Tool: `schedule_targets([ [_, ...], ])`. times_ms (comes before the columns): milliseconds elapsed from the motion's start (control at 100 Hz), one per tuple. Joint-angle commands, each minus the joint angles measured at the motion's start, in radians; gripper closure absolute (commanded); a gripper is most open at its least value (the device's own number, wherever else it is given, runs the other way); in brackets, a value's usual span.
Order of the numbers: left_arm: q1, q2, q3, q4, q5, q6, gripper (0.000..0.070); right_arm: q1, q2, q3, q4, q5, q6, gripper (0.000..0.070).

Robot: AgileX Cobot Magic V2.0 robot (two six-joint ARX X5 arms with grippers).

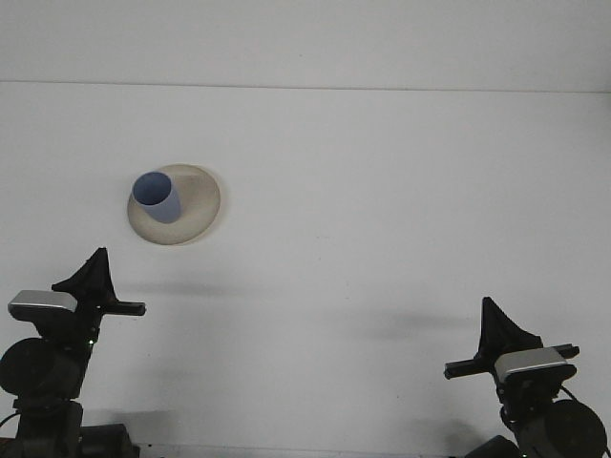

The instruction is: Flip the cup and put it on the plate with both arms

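Note:
A blue cup (158,197) stands upright, mouth up, on the left part of a beige plate (196,212) at the table's left. My left gripper (95,284) sits low at the near left corner, well below the plate and holding nothing. Low at the near right corner is my right gripper (498,339), far from the cup and also holding nothing. Both point up the table from their wrists.
The white table (382,191) stretches to a back edge near the top of the view, where a pale wall (305,38) begins. Dark cables and arm bases lie along the bottom edge.

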Motion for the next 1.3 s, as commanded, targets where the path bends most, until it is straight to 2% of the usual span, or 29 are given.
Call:
schedule_targets([
  [0,0.001,0.002,0.014,0.011,-0.004,-0.005,0.0687,0.004,-0.002,0.003,0.009,0.000,-0.006,0.0695],
  [400,-0.018,-0.032,-0.014,0.008,-0.027,0.004,0.0687,0.004,-0.002,0.003,0.009,0.000,-0.006,0.0695],
  [550,-0.068,-0.105,-0.171,0.127,-0.035,0.032,0.0687,0.004,-0.002,0.003,0.009,0.000,-0.006,0.0695],
  [650,-0.079,-0.199,-0.296,0.192,-0.051,0.009,0.0687,0.004,-0.002,0.003,0.009,0.000,-0.006,0.0695],
  [920,-0.083,-0.383,-0.481,0.198,-0.058,-0.045,0.0687,0.004,-0.002,0.003,0.009,0.000,-0.006,0.0695],
  [1290,-0.082,-0.381,-0.479,0.165,-0.060,-0.055,0.0686,0.004,-0.002,0.003,0.010,0.000,-0.006,0.0695],
])
